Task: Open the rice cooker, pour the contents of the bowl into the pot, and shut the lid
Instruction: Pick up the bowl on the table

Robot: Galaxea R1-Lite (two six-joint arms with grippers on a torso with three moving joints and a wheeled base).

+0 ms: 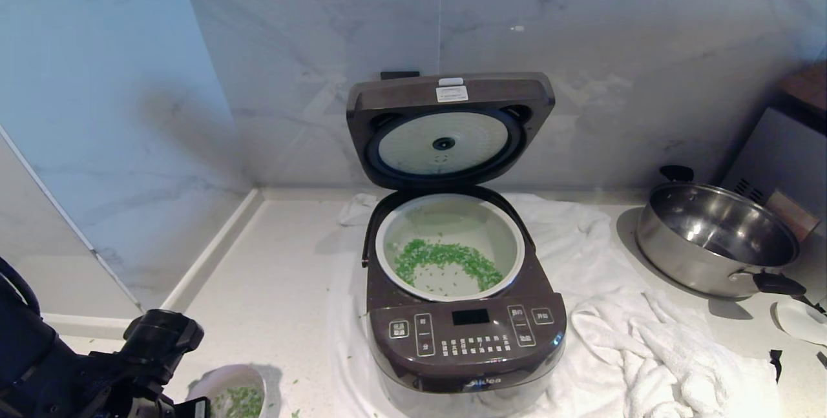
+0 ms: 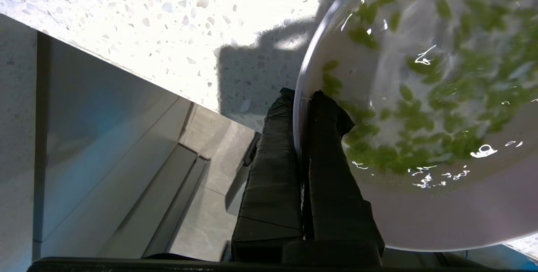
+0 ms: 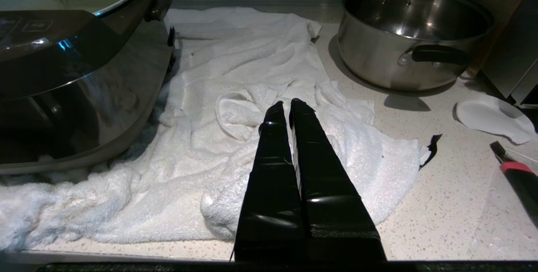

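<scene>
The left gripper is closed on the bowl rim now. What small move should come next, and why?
Probably lift the bowl off the counter. The left gripper pinches its rim, green bits remain inside, and the lid stands open over the pot.

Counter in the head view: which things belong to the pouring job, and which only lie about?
Job:
cooker
lid, open
pot, greens inside
bowl, more greens, rim pinched by left gripper

Lying about:
steel pot
towel
right gripper, idle over towel
</scene>
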